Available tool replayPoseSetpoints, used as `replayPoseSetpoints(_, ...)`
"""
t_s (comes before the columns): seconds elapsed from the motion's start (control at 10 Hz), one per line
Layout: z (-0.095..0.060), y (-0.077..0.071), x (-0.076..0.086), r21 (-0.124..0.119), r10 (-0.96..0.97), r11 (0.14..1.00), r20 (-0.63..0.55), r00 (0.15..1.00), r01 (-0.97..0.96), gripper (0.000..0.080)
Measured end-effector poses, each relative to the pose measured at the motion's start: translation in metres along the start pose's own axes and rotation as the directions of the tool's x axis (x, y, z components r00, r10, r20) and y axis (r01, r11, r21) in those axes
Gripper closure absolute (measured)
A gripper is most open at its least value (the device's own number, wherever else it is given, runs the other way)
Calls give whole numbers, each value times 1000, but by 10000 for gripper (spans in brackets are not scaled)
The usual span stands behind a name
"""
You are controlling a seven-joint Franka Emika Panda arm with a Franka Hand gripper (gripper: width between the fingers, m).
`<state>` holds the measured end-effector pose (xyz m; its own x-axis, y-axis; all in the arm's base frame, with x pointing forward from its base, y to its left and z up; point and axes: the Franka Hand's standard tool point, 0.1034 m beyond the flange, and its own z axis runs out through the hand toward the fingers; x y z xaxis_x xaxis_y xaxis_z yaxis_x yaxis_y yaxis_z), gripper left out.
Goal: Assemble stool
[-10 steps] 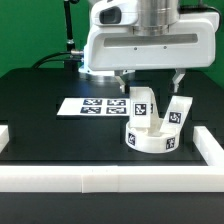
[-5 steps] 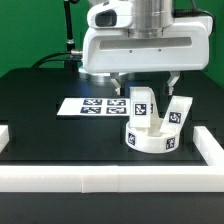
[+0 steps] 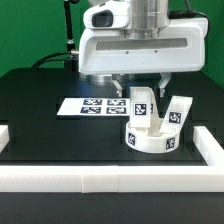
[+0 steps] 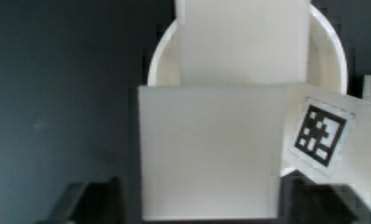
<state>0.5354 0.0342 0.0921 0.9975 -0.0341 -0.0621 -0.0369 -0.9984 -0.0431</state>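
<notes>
The round white stool seat (image 3: pixel 150 142) lies on the black table with two tagged white legs on it, one upright and one leaning outward. My gripper (image 3: pixel 141 86) hangs over the leg on the exterior view's left (image 3: pixel 141 105), one finger down each side of its top. In the wrist view that leg (image 4: pixel 208 150) fills the space between my dark fingertips (image 4: pixel 97 200), and the gripper (image 4: pixel 208 205) is closing on it. The second leg (image 3: pixel 177 112) leans free beside it, and its tag shows in the wrist view (image 4: pixel 324 135). The seat's curved rim (image 4: pixel 159 60) shows beyond the first leg.
The marker board (image 3: pixel 95 105) lies flat behind the seat toward the exterior view's left. White border rails run along the front (image 3: pixel 110 178), the exterior view's right (image 3: pixel 205 145) and left (image 3: pixel 5 135) of the black table.
The fingers have drawn in from wide apart toward the leg's sides. The seat and both legs have not moved.
</notes>
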Motion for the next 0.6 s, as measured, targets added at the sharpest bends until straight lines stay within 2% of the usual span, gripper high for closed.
replayPoseSetpoints(0.1,0,0,0,0,0,1000,0,1000,0,407)
replayPoseSetpoints(0.2,0,0,0,0,0,1000,0,1000,0,468)
replayPoseSetpoints(0.3,0,0,0,0,0,1000,0,1000,0,468)
replayPoseSetpoints(0.5,1,-2,0,6,126,992,2,992,-126,468)
replayPoseSetpoints(0.6,1,-3,1,9,267,964,4,964,-267,468)
